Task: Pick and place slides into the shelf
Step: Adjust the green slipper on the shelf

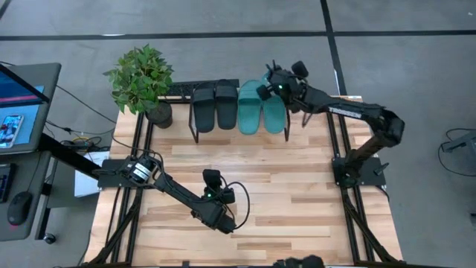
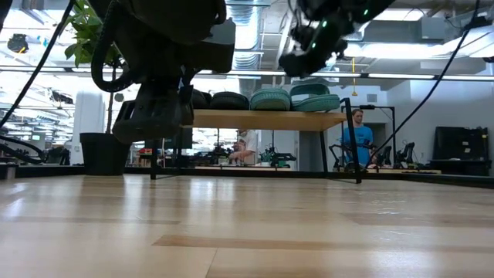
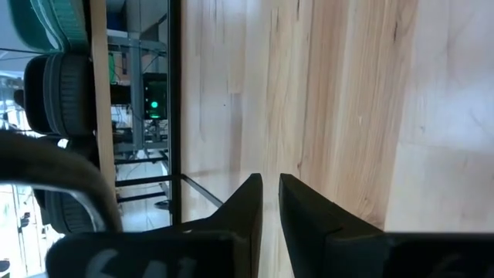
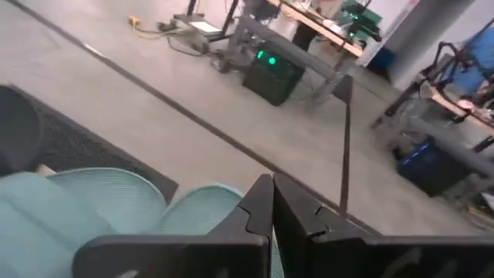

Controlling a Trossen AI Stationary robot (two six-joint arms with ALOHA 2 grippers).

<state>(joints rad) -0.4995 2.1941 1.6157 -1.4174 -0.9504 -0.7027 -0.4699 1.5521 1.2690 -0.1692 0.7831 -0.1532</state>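
All of the slides lie side by side on the shelf (image 2: 262, 120) at the table's far edge. The two black ones (image 1: 203, 108) (image 1: 225, 104) are on the left and the two teal ones (image 1: 249, 108) (image 1: 274, 113) on the right. My right gripper (image 1: 265, 89) (image 4: 272, 193) hovers just above the far end of the right teal slide (image 4: 204, 208), fingers shut on nothing. My left gripper (image 1: 212, 177) (image 3: 270, 193) hangs low over the table's near middle, pointing at the shelf, shut and empty.
A potted plant (image 1: 141, 78) stands at the shelf's left end. A desk with a laptop (image 1: 18, 104) sits beyond the table's left edge. Bare wooden tabletop (image 1: 297, 186) lies between the shelf and the near edge. People stand in the room behind (image 2: 359, 131).
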